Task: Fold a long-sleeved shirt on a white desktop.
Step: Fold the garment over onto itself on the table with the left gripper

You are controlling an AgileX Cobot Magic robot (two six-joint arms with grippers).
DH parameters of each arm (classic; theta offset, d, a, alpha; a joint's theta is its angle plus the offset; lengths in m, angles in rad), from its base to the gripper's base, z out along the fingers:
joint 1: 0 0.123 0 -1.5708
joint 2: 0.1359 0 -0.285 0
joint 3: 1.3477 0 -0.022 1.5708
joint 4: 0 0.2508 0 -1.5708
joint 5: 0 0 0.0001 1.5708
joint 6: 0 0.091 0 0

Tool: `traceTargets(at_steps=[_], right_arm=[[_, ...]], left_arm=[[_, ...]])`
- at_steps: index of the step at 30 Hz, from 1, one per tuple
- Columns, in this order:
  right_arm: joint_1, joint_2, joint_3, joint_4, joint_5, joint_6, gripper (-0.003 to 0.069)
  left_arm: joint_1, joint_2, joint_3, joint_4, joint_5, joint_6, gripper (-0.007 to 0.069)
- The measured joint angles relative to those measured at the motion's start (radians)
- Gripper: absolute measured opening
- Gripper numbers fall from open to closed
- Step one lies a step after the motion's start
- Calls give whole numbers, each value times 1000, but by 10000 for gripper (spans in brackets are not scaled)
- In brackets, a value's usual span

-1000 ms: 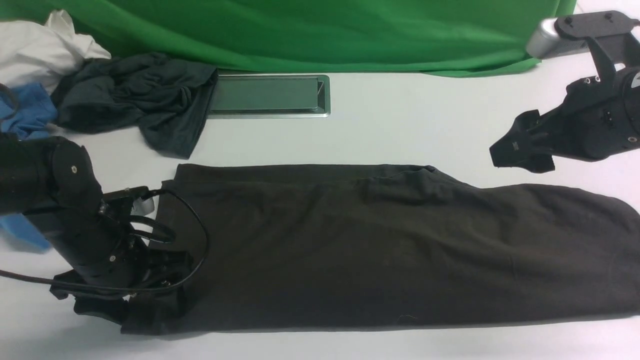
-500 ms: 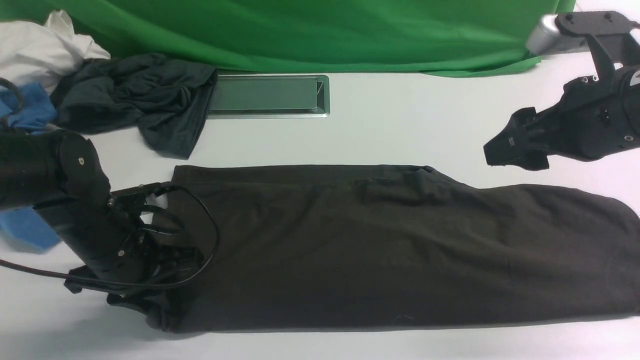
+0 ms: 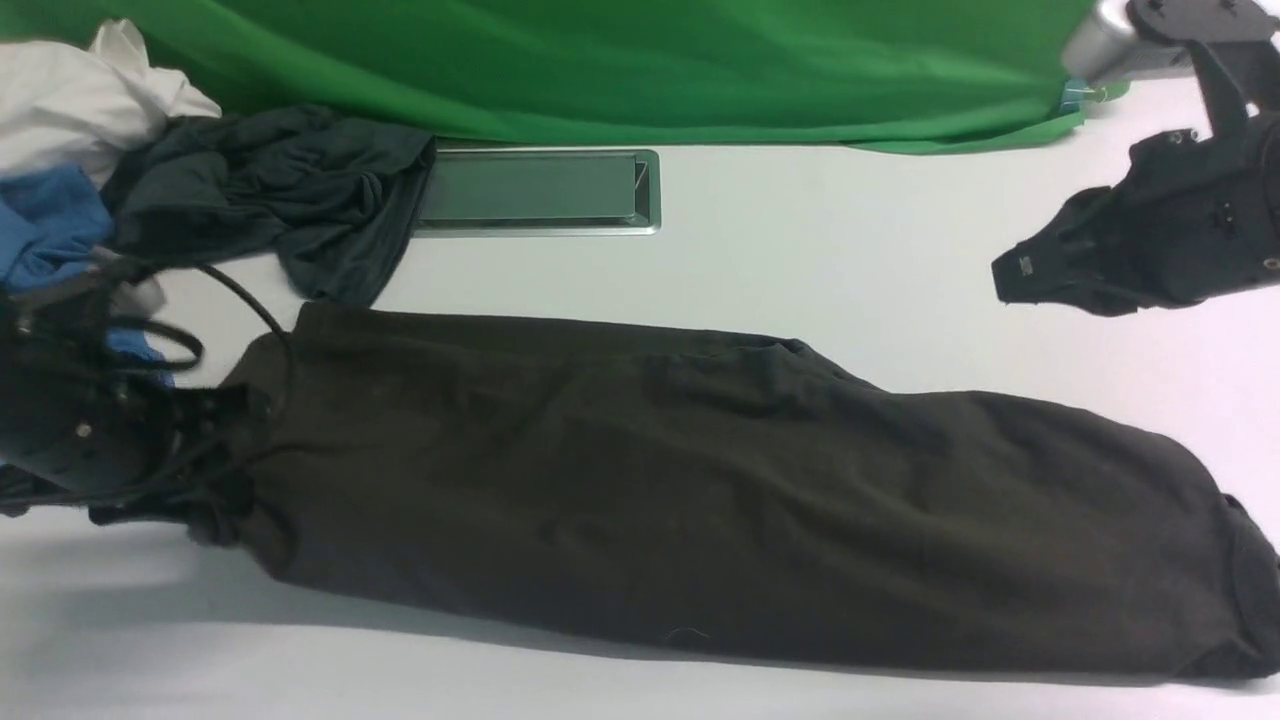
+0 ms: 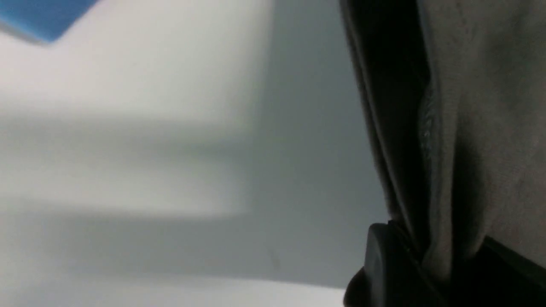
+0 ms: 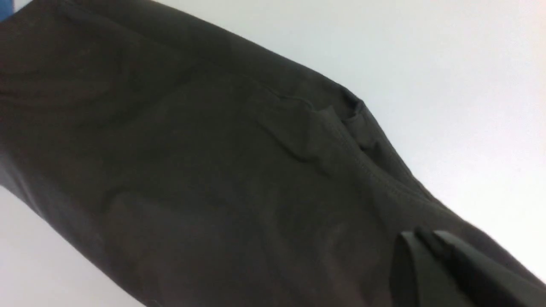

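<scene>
My left gripper [image 4: 443, 268] is clamped on the left end of the long-sleeved shirt [image 3: 700, 500]. The shirt lies as a long folded band across the white desktop [image 3: 850, 260], slanting nearer toward the right. My right gripper [image 3: 1020, 280] hangs pinched shut and empty at the far right, apart from the cloth. I judge the end-over-end fold is in hand: next I should carry the held end rightward over the body and lay it square.

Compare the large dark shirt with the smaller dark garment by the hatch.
The shirt is larger and brownish; the smaller garment is greyish. The shirt lies stretched long; the smaller garment is crumpled. The left gripper grips the shirt, not the smaller garment. Both lie on the white desktop.
</scene>
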Motion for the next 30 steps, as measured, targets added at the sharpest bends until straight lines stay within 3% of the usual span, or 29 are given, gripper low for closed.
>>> traceTargets(at_steps=[4, 9, 14, 24, 28, 30], right_arm=[[0, -78, -38, -1, 5, 34, 29], [0, -164, -144, -1, 58, 72, 34], [0, -228, -211, 0, 114, 77, 45], [0, -310, -227, -1, 134, 78, 95], [0, -314, -227, -3, 161, 78, 115], [0, -314, -227, -4, 166, 78, 121]], left_arm=[[25, 0, -43, -227, 12, 184, 142], [-44, 1, -166, -304, 38, 218, 131], [-265, 15, -345, -313, 25, 180, 131], [-871, 344, -664, -475, -177, 170, 122], [-1030, 524, -772, -446, -283, 170, 121], [-1062, 578, -803, -424, -299, 170, 129]])
